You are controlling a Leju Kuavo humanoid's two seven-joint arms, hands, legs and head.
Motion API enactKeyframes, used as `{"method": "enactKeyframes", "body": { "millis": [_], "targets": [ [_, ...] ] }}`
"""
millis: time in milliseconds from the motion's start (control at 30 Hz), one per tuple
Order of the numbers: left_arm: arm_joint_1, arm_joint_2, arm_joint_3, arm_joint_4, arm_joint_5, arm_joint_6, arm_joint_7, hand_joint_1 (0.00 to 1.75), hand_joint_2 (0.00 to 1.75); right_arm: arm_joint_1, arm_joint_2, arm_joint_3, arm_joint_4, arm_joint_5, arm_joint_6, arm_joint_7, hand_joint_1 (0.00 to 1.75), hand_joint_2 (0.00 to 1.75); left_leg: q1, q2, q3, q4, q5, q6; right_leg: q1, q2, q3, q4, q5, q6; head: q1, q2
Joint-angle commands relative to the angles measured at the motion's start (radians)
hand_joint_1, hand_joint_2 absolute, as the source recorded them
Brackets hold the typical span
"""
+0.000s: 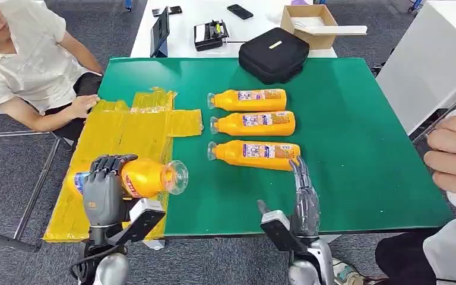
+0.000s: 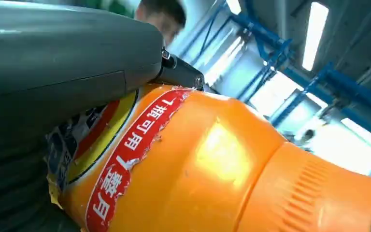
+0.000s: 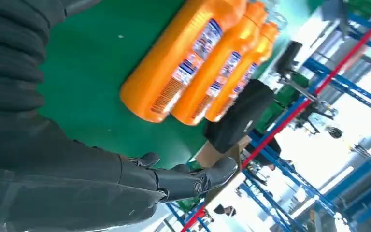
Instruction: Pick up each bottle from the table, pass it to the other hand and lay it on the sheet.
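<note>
1. Gripping an orange bottle [image 1: 145,178] around its labelled middle, the left hand [image 1: 104,181] holds it on its side above the yellow sheet [image 1: 119,136], cap end pointing toward the green desk [image 1: 344,136].
2. From the left wrist, the same bottle [image 2: 212,164] sits tight against the hand's grey cover, its red-edged label torn.
3. The right hand [image 1: 304,196] holds nothing; its fingers are straight and apart, their tips just beside the nearest lying bottle [image 1: 254,154].
4. Three bottles lie side by side on the desk, just to the right of the sheet: the nearest one, a middle bottle [image 1: 253,123] and a far bottle [image 1: 247,100].
5. A black case [image 1: 273,54] rests on the desk beyond the far bottle.
6. A seated person rests a hand [image 1: 83,105] at the sheet's far corner.
</note>
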State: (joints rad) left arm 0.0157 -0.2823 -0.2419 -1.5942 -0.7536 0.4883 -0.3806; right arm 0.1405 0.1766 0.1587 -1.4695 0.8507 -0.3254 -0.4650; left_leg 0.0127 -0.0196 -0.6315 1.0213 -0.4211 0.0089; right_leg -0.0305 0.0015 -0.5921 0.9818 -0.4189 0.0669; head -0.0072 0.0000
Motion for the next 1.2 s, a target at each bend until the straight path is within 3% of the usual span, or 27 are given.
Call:
{"method": "enactKeyframes", "body": {
  "millis": [33,233,267,367,900,933,1000,1200],
  "targets": [
    [-0.139,0.113,0.14,0.279,-0.49,-0.027,0.158,1.75,1.75,-0.065,0.012,-0.058,0.013,-0.052,0.062,-0.077,0.0,1.75,0.0,0.002,0.005,-0.002,-0.001,0.0,0.0,0.0,0.005,-0.002,-0.001,-0.003,0.0,0.0],
    [-0.168,0.137,0.115,0.464,-0.605,-0.046,0.198,1.75,1.75,-0.058,0.012,-0.056,0.028,-0.096,0.08,-0.101,0.0,1.75,0.0,0.001,0.006,-0.003,0.0,0.0,0.0,0.0,0.006,-0.002,0.0,-0.003,0.0,0.0],
    [-0.167,0.14,0.11,0.484,-0.621,-0.048,0.204,1.75,1.75,-0.05,0.007,-0.052,0.017,-0.096,0.086,-0.105,0.0,1.75,0.0,0.003,0.012,-0.004,-0.002,0.0,0.002,0.001,0.011,-0.004,-0.001,-0.006,0.0,0.0],
    [-0.172,0.146,0.1,0.533,-0.657,-0.035,0.225,1.75,1.75,-0.033,0.001,-0.041,0.0,-0.09,0.097,-0.107,0.0,1.75,0.0,0.001,0.004,-0.002,0.0,0.0,0.0,0.0,0.004,-0.002,0.0,-0.002,0.0,0.0],
    [-0.175,0.146,0.099,0.537,-0.659,-0.034,0.227,1.75,1.75,-0.029,0.004,-0.038,-0.001,-0.09,0.096,-0.107,0.0,1.75,0.0,0.001,0.002,-0.001,-0.001,0.0,0.001,0.0,0.002,-0.001,-0.001,-0.002,0.0,0.0],
    [-0.175,0.146,0.099,0.537,-0.659,-0.034,0.227,1.75,1.75,-0.029,0.004,-0.038,-0.001,-0.09,0.096,-0.107,0.0,1.75,0.001,0.003,0.008,-0.001,-0.003,0.0,0.002,0.0,0.008,-0.002,-0.002,-0.005,0.0,0.0],
    [-0.192,0.147,0.113,0.563,-0.669,-0.063,0.253,1.75,1.75,-0.027,0.002,-0.029,0.003,-0.088,0.097,-0.111,0.0,1.75,0.0,0.001,0.002,-0.001,0.0,0.0,0.001,-0.001,0.002,-0.001,0.0,-0.002,0.0,0.0],
    [-0.236,0.143,0.163,0.662,-0.71,-0.102,0.304,1.75,1.75,-0.025,0.011,-0.059,0.006,-0.107,0.102,-0.117,0.0,1.75,0.001,0.001,0.006,-0.001,-0.001,0.0,0.001,0.0,0.006,-0.002,-0.001,-0.004,0.0,0.0]
  ]
}}
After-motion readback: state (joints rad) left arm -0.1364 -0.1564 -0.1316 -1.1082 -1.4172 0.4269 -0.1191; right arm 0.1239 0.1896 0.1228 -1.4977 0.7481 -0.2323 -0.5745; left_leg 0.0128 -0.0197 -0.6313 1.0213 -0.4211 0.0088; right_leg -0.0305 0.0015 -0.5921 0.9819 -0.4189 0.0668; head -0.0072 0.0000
